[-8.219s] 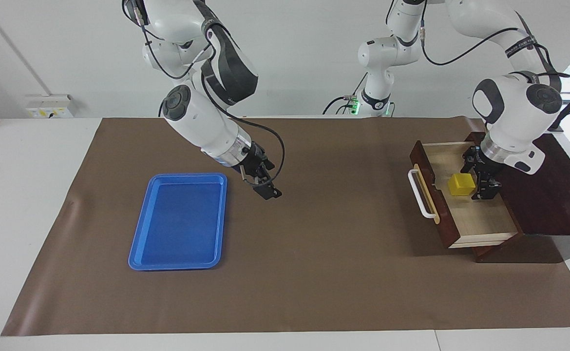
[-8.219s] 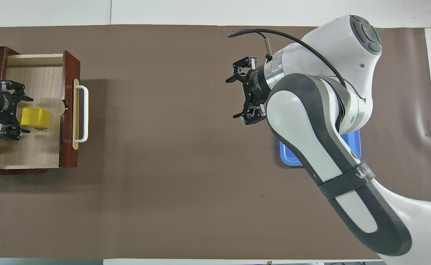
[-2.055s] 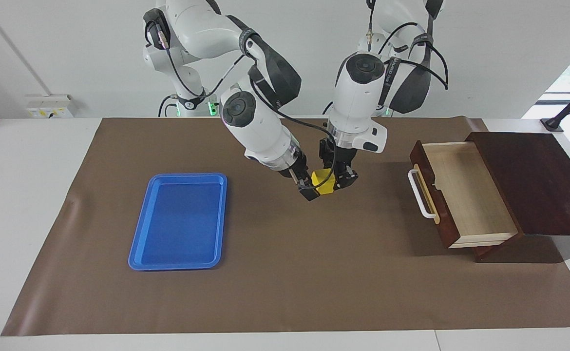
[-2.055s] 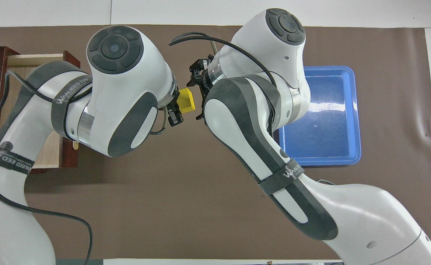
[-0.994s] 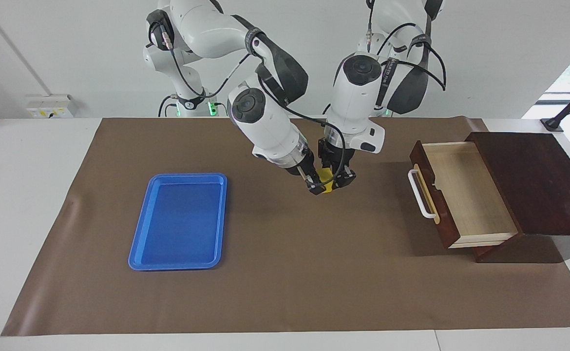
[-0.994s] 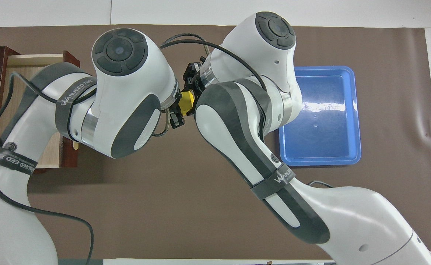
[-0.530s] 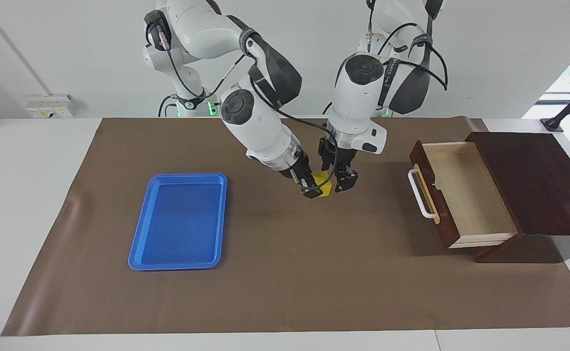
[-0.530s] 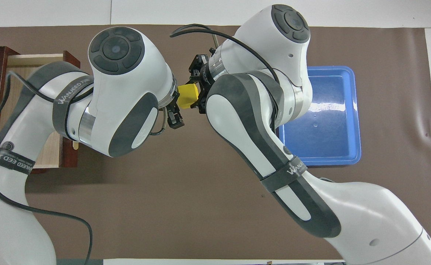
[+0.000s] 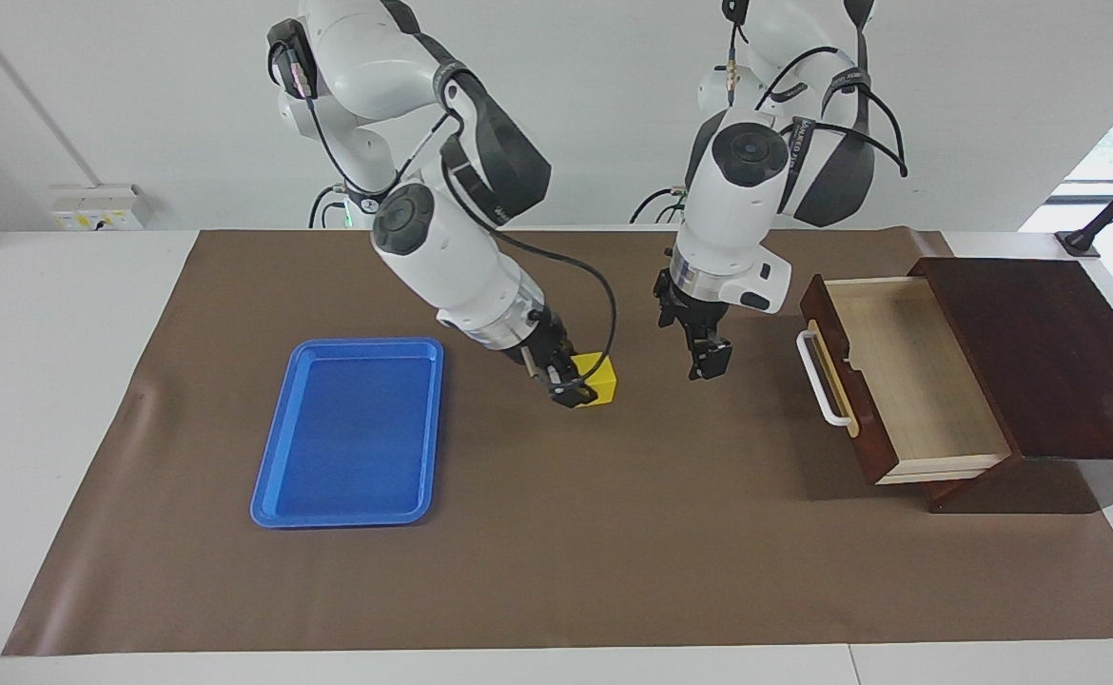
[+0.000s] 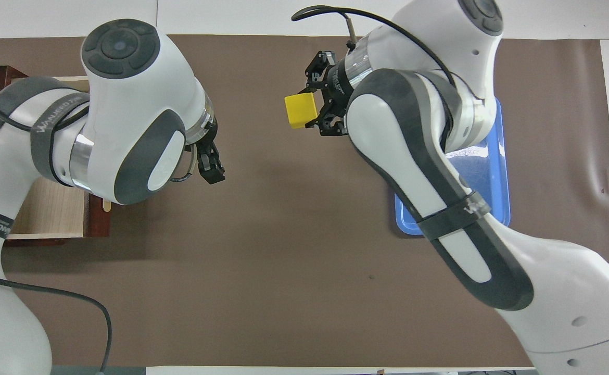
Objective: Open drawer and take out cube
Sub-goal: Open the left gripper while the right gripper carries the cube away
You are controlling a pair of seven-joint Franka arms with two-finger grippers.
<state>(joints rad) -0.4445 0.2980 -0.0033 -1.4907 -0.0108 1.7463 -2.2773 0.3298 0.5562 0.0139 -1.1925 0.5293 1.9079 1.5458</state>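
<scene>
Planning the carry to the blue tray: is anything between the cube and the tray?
Nothing visible. The right gripper holds the cube over bare mat beside the blue tray, with only mat between them. The left gripper hangs over the mat toward the drawer, out of that path.

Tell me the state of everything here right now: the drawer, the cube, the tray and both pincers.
drawer: pulled open, nothing inside.
tray: flat on the mat, empty.
cube: out of the drawer, gripped by the right pincer, over the mat between tray and drawer.
right pincer: shut on the cube.
left pincer: open, holding nothing, over the mat between cube and drawer.
</scene>
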